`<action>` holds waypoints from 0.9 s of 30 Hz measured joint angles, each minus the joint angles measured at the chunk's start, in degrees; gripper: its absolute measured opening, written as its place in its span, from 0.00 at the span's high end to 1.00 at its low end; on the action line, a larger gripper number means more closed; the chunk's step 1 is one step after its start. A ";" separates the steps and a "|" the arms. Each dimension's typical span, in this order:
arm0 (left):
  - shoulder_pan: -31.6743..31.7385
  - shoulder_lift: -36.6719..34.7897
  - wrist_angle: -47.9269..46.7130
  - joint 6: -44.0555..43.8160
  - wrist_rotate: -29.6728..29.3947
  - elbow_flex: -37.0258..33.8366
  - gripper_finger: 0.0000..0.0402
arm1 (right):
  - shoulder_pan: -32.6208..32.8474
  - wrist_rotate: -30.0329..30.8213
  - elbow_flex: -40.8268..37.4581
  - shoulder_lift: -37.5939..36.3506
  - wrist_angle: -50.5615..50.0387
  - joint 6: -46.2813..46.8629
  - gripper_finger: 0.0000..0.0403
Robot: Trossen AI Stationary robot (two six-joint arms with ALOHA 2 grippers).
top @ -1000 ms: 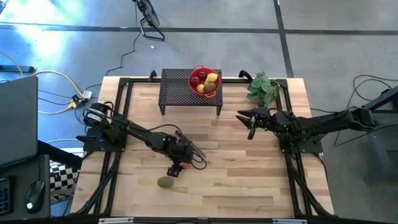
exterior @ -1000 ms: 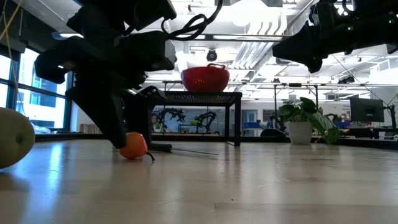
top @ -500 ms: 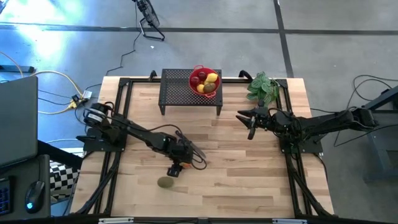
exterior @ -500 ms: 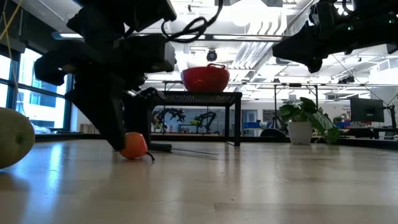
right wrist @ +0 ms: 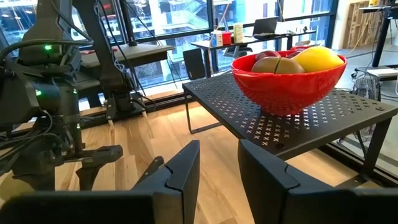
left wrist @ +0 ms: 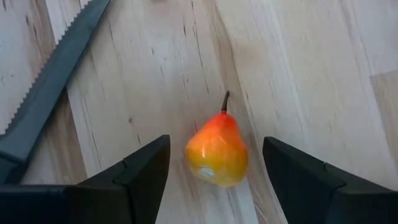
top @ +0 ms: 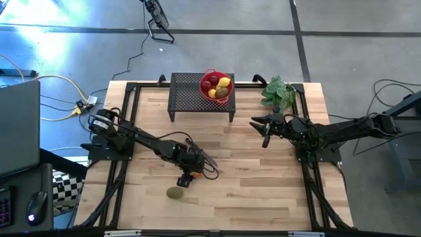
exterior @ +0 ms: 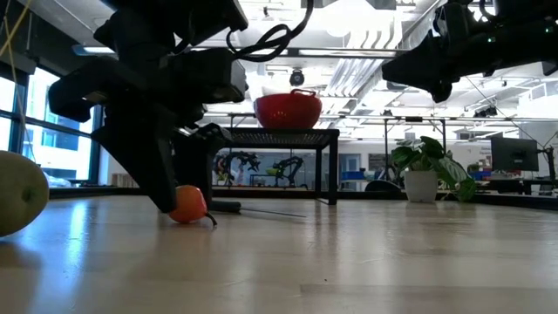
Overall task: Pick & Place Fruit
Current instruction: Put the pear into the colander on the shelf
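A small orange pear-shaped fruit (left wrist: 216, 151) with a dark stem lies on its side on the wooden table, also seen in the low view (exterior: 187, 204). My left gripper (left wrist: 215, 142) (top: 186, 178) is open and points down over it, one finger on each side with a gap at both. A brown-green kiwi (top: 174, 193) (exterior: 17, 193) rests on the table nearer the near edge. A red bowl (top: 216, 86) (right wrist: 287, 82) holding red and yellow fruit stands on a black mesh stand (top: 202, 97). My right gripper (top: 265, 129) (right wrist: 218, 165) hovers open right of the stand.
A dark serrated knife (left wrist: 46, 84) (top: 206, 160) lies on the table just beside the orange fruit. A green leafy bunch (top: 278, 92) (exterior: 426, 167) sits at the far right corner. Bare wood stretches across the table's middle and near right.
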 joint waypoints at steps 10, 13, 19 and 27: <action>0.02 0.00 0.41 0.00 0.04 0.00 0.42 | 0.00 0.00 0.00 0.00 -0.03 -0.02 0.74; 0.00 0.00 0.45 -0.02 0.04 0.00 0.48 | 0.00 -0.02 0.00 0.00 -0.03 -0.02 0.74; 0.02 0.00 0.50 -0.04 0.07 0.00 0.60 | 0.01 -0.01 0.00 0.00 -0.03 -0.02 0.74; 0.02 -0.01 0.66 -0.14 0.07 0.00 0.64 | 0.00 -0.02 0.00 0.00 -0.03 0.00 0.74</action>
